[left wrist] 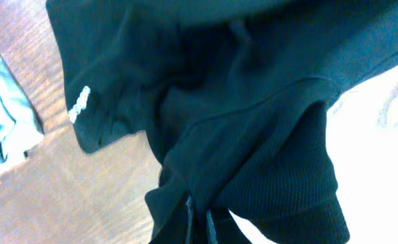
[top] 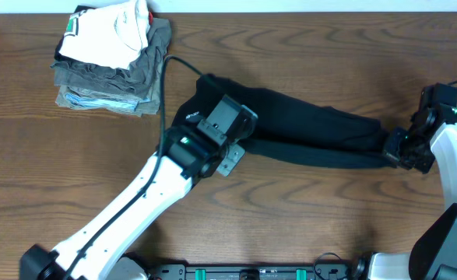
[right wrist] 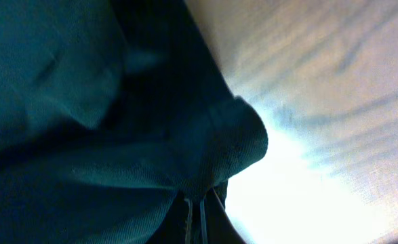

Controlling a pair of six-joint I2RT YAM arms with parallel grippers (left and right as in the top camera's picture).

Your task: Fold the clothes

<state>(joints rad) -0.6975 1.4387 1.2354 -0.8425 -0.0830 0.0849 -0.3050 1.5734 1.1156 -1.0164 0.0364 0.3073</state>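
Note:
The black garment (top: 314, 128) is held up, stretched in a long band above the middle of the wooden table. My left gripper (top: 226, 138) is shut on its left end, where small white lettering (top: 193, 117) shows. In the left wrist view the jaws (left wrist: 199, 224) pinch dark cloth (left wrist: 253, 122), with the white lettering (left wrist: 78, 104) at the left. My right gripper (top: 394, 149) is shut on the garment's right end. In the right wrist view its jaws (right wrist: 197, 217) pinch a bunched fold of the cloth (right wrist: 117, 156).
A stack of folded clothes (top: 115, 58), white on top of grey-olive and light blue, sits at the back left. A black cable (top: 170, 66) runs along my left arm to its gripper. The table's front edge lies near the arm bases.

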